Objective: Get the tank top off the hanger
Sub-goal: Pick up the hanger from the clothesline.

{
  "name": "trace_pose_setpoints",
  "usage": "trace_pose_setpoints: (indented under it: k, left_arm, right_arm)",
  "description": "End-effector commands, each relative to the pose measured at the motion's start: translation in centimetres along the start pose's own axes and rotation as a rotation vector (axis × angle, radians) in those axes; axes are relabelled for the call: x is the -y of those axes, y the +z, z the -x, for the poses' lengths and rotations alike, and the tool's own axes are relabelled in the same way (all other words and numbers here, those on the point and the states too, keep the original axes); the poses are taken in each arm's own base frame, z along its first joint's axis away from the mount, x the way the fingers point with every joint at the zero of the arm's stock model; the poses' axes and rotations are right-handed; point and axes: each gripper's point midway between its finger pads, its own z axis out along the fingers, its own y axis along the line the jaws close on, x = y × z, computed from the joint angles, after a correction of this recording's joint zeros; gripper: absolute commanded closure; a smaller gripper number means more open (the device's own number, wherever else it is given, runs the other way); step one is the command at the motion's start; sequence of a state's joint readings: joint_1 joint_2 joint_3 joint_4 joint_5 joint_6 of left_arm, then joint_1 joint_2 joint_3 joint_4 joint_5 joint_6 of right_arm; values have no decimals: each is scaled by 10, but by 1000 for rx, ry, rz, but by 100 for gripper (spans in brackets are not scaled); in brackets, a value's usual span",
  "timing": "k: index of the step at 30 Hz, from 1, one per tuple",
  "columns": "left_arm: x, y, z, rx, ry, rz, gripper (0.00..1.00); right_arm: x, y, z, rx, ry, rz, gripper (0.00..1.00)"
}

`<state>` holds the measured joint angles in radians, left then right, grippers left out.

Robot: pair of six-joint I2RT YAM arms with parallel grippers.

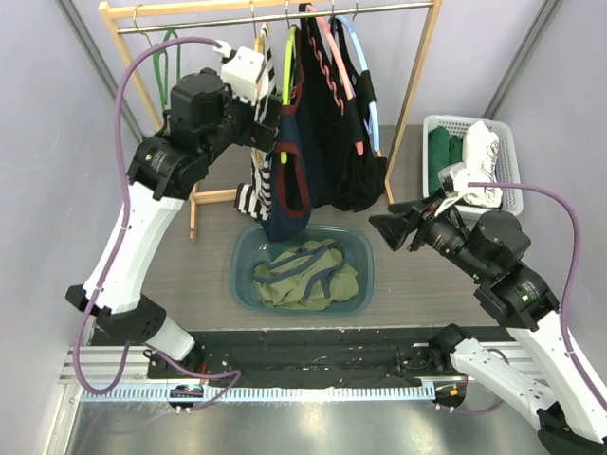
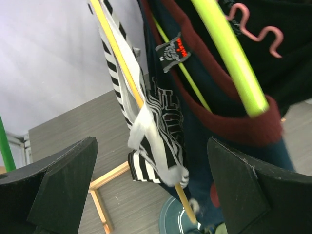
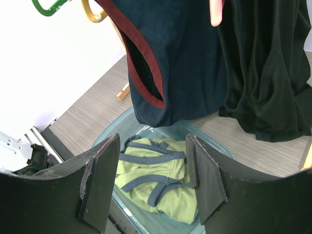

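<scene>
Clothing hangs from a wooden rack [image 1: 418, 71] at the far side of the tabletop [image 1: 408, 284] in the top view. The navy tank top [image 1: 289, 180], trimmed in maroon, is on a lime hanger [image 1: 287, 57], between a striped top [image 1: 252, 194] and black garments [image 1: 346, 142]. The left gripper [image 1: 268, 128] is raised beside the striped top, its jaws spread wide and holding nothing. The right gripper [image 1: 387, 232] is raised, pointing left toward a blue basin [image 1: 365, 248] that holds a green top [image 1: 303, 275]. A white basket [image 1: 512, 152] of clothes stands at the right.

From the left wrist, both fingers [image 2: 63, 185] frame the view far apart. The striped top on its thin yellow hanger [image 2: 119, 63] lies ahead of the gap, with the navy tank top just behind it.

From the right wrist, the fingers [image 3: 102, 180] stand apart with nothing between them. The navy tank top's hem hangs over the basin's far rim.
</scene>
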<state>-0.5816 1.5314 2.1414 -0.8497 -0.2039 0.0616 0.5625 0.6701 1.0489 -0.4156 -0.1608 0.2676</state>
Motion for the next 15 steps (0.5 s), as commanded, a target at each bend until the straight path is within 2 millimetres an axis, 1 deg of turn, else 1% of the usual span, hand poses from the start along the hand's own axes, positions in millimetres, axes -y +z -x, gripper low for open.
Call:
trace_pose_setpoints:
  k: [1,5,6,9,10,11,13,14,15]
  left_arm:
    - [-21,-5,45,150,-46,111,0]
    - [-25,9,38,130,-45,152,0]
    - [-24,16,34,116,-42,157,0]
    - [-21,25,23,83,-31,154,0]
    - [-19,31,16,61,-26,149,2]
    - [-17,34,12,51,-21,142,8]
    - [-12,41,2,22,-15,125,17]
    - [-10,43,0,15,-13,116,28]
    - [-6,43,-4,3,-14,95,33]
  right_arm:
    - [-8,-2,17,56,6,28,36]
    - [-8,-2,16,51,3,29,36]
    - [-8,-2,15,51,3,31,36]
    - [-8,-2,14,48,2,30,36]
    - [-8,-4,15,54,-2,32,36]
    - [-8,-5,16,56,-3,29,36]
    - [-7,-7,16,59,-8,25,36]
    - [-7,-8,17,59,-10,23,36]
    - [-7,-9,16,57,-12,20,36]
